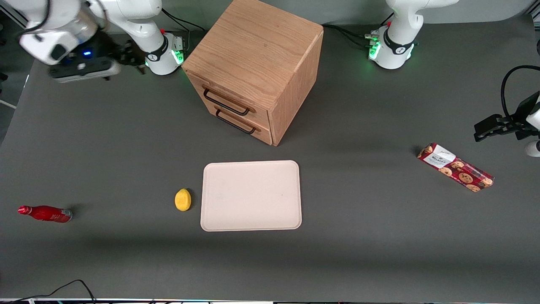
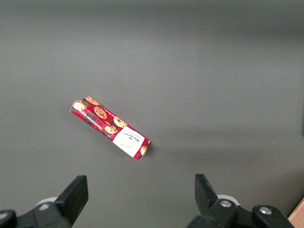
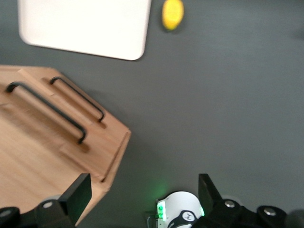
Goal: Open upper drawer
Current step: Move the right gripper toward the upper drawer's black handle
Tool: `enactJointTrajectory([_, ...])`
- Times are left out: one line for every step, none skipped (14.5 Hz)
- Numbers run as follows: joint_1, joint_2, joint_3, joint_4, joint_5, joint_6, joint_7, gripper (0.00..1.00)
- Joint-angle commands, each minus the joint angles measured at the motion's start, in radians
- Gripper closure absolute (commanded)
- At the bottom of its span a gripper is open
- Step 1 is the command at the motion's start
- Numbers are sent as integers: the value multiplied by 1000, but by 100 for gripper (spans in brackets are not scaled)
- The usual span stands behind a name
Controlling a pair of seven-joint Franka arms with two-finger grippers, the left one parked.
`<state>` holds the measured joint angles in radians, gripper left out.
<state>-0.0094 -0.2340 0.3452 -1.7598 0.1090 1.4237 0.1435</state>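
The oak cabinet (image 1: pixel 253 50) stands at the middle of the table, farther from the front camera than the tray. Its upper drawer (image 1: pixel 230 100) is pushed in flush, with its dark bar handle (image 1: pixel 225 101) above the lower drawer's handle (image 1: pixel 236 122). In the right wrist view the upper drawer's handle (image 3: pixel 45 111) runs beside the lower drawer's handle (image 3: pixel 78 97). My gripper (image 1: pixel 130 57) hangs high above the table near its own base, off toward the working arm's end from the cabinet, apart from both handles. In the right wrist view my gripper (image 3: pixel 145 190) is open wide and empty.
A pale tray (image 1: pixel 251 195) lies in front of the cabinet, with a yellow lemon (image 1: pixel 182 199) beside it. A red bottle (image 1: pixel 45 213) lies toward the working arm's end. A red cookie packet (image 1: pixel 455 167) lies toward the parked arm's end.
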Motion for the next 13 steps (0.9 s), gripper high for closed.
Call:
enactJointTrajectory([-4,45,53,40,35,-8,7,0])
enactJointTrajectory([-3,53,76,40,37,-8,7,0])
enactJointTrajectory([-3,64,124,43,35,-8,7,0])
enactJointTrajectory([-4,77,158,45,35,-8,8,0])
enactJointTrajectory([-4,88,179,49,37,-5,7,0])
enactJointTrajectory([-3,105,195,60,37,0,4,0])
enactJointTrajectory([-3,125,215,80,37,0,5,0])
enactJointTrajectory([-3,152,225,101,37,-2,-8,0])
enactJointTrajectory([-3,179,229,115,37,0,-28,0])
enactJointTrajectory([3,211,232,146,37,0,-88,0])
enactJointTrajectory([11,252,239,176,37,-2,-166,0])
enactJointTrajectory([9,293,244,201,56,-2,-212,0])
enactJointTrajectory([8,329,244,213,101,0,-246,0])
